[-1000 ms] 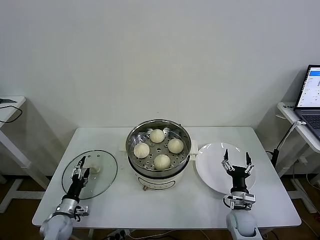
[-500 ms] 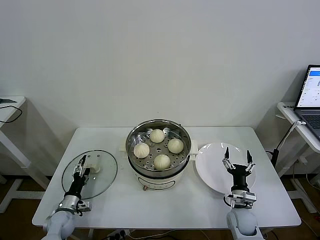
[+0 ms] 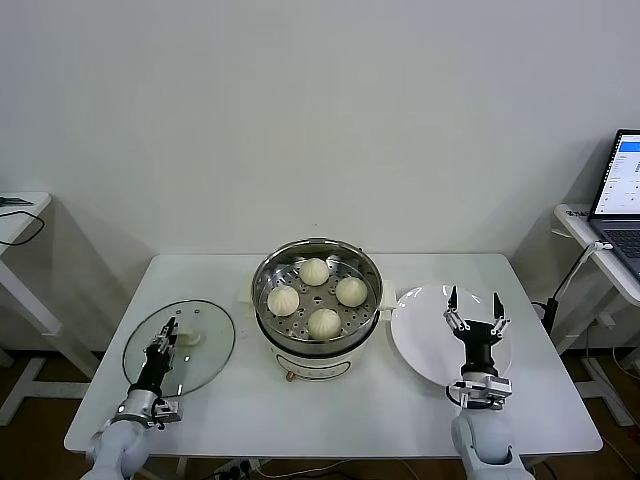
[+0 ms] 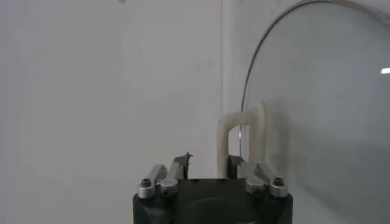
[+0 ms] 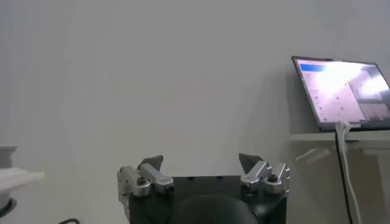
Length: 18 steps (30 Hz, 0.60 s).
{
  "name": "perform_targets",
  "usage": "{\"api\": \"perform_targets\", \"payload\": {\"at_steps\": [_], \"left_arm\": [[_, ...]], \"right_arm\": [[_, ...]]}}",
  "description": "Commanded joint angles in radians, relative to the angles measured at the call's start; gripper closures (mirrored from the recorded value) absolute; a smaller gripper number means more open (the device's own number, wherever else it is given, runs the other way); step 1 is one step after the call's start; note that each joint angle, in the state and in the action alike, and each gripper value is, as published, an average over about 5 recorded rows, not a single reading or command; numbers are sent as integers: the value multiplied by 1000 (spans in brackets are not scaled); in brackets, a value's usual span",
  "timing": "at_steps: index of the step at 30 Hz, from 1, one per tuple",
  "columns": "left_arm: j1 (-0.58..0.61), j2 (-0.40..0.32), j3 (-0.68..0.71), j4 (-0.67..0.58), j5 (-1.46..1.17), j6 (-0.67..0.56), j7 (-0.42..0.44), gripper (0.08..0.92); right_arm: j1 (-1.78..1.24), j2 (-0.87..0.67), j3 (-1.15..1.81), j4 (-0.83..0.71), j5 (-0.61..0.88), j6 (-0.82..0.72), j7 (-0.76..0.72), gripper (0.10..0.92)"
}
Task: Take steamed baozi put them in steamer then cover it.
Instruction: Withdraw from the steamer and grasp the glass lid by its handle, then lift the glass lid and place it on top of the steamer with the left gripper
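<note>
Four cream-white baozi (image 3: 324,323) sit on the perforated tray inside the steel steamer (image 3: 259,290) at the table's middle. The glass cover (image 3: 207,358) lies flat on the table to its left, white handle (image 3: 188,337) up. My left gripper (image 3: 164,332) hovers over the cover's near part, at the handle, fingers a little apart. In the left wrist view one leg of the handle (image 4: 242,122) stands between my left gripper's fingers, with the cover (image 4: 317,109) beyond. My right gripper (image 3: 474,302) is open and empty above the white plate (image 3: 420,345).
The white table (image 3: 350,410) carries everything. A laptop (image 3: 625,195) stands on a side table at the far right and also shows in the right wrist view (image 5: 341,91). Another small table (image 3: 15,215) is at the far left.
My left gripper has settled slightly lower over the cover. My right gripper has shifted a little farther over the plate, still open.
</note>
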Motion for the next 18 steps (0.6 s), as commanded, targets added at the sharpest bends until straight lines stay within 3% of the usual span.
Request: {"api": "perform_targets", "payload": {"at_steps": [1, 6, 14, 18], "left_arm": [[6, 1, -14, -38, -15, -29, -11, 747], [50, 28, -61, -214, -72, -11, -6, 815], [98, 89, -154, -596, -159, 128, 69, 815], [100, 97, -105, -773, -158, 220, 130, 815]], "right_arm": [[-2, 1, -2, 4, -1, -2, 1, 203], [-5, 2, -2, 3, -4, -2, 0, 203], [-4, 4, -2, 8, -5, -2, 0, 203], [-5, 4, 1, 11, -4, -3, 0, 203]]}}
